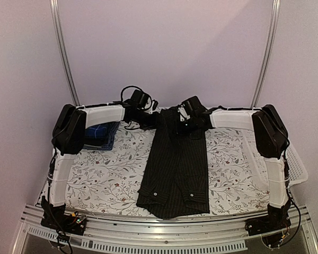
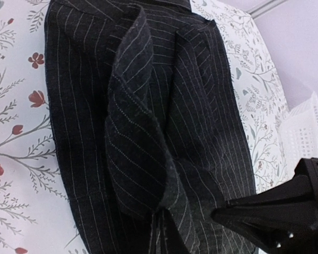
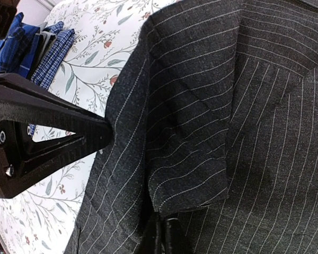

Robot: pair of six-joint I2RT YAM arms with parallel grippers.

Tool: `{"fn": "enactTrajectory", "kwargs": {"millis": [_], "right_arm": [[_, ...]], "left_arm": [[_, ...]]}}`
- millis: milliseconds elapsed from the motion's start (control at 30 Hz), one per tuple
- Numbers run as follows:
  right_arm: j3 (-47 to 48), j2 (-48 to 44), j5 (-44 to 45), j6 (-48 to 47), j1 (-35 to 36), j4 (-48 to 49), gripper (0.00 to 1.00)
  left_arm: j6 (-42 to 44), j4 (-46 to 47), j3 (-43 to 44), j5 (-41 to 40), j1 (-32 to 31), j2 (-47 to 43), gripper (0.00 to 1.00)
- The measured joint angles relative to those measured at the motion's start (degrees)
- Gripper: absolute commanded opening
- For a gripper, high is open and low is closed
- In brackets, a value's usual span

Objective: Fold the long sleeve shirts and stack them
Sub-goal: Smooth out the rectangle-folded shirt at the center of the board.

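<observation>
Over the table's [image 1: 95,180] far edge, clamping raised folds of the black pinstriped shirt [image 1: 175,164] with left gripper [image 1: 158,119] and right gripper [image 1: 184,126], jaws nearly closed.

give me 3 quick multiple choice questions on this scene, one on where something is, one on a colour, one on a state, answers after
1. Where on the table does the stack of blue plaid shirts lie?
A. near edge, centre
B. far left corner
C. far right corner

2. What colour is the shirt in the middle?
A. black with pale pinstripes
B. plain red
C. white with flowers

3. How does that middle shirt lie?
A. rolled into a ball
B. spread fully open, sleeves out to the sides
C. folded into a long narrow strip, flat on the table

Answers:
1 B, the top view shows the stack at the far left of the table.
2 A, both wrist views show thin pale lines on black cloth.
3 C, the top view shows one narrow strip running from far to near.
</observation>
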Motion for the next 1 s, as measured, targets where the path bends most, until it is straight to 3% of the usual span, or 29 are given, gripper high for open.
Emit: {"fn": "enactTrajectory", "kwargs": {"millis": [200,667,1000], "right_arm": [[-0.8,-0.1,1.5,0.4,-0.4,0.2,0.00],[-19.2,-13.6,7.2,3.4,-1.9,4.8,0.00],[-25.7,-14.4,5.7,8.0,-6.1,10.7,0.00]], "left_arm": [[0.0,0.8,0.1,1.0,0.0,0.0,0.00],[0.0,2.6,0.0,1.6,0.3,0.0,0.00],[-0.5,2.7,3.1,2.6,0.8,5.0,0.00]]}}
